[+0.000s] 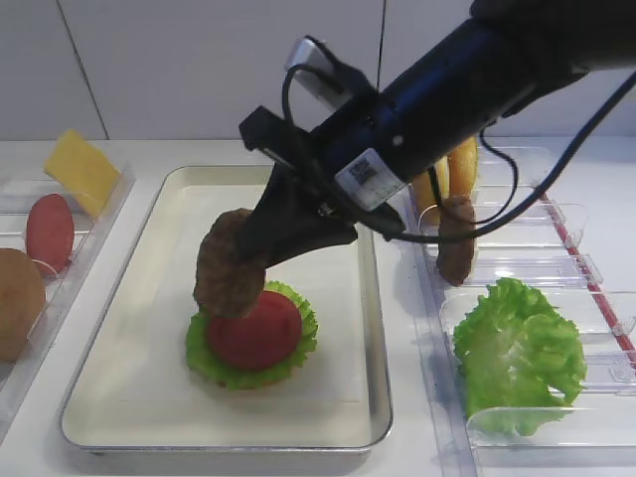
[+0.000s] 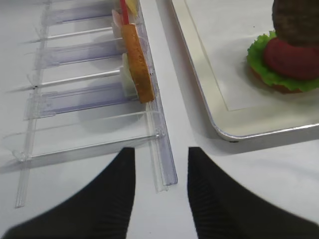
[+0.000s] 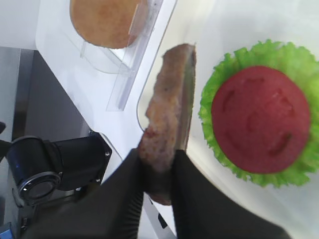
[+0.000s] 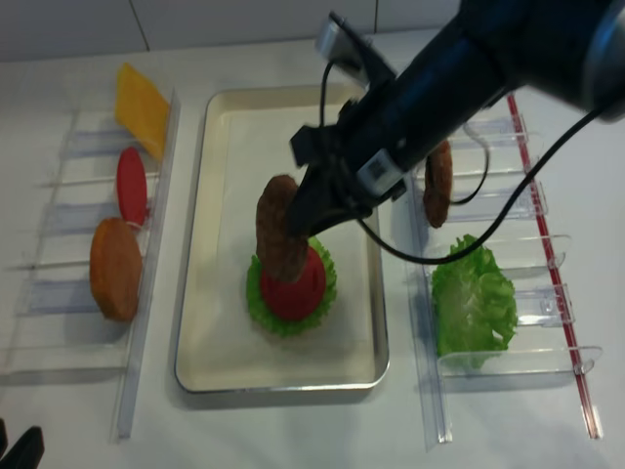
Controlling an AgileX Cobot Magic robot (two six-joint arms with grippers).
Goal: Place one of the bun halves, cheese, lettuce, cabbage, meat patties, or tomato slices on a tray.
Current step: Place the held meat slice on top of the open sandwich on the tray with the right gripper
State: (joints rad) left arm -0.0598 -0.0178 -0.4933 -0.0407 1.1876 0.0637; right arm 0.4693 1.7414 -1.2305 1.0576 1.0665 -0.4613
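Note:
My right gripper [image 1: 256, 243] is shut on a dark brown meat patty [image 1: 231, 263], held on edge just above and left of a stack on the silver tray [image 1: 119, 328]. The stack is a red tomato slice [image 1: 255, 331] on frilly lettuce [image 1: 298, 358], with a tan bun edge [image 2: 279, 88] showing beneath. In the right wrist view the patty [image 3: 172, 99] is pinched between both black fingers [image 3: 199, 199]. My left gripper [image 2: 161, 159] is open and holds nothing, well above the table by the end of the left rack [image 2: 164, 164].
The left clear rack holds a yellow cheese slice [image 1: 81, 171], a tomato slice [image 1: 50, 232] and a bun half [image 1: 18, 303]. The right rack [image 1: 556, 268] holds another patty [image 1: 457, 238] and a big lettuce leaf [image 1: 517, 348]. Cables hang from the right arm.

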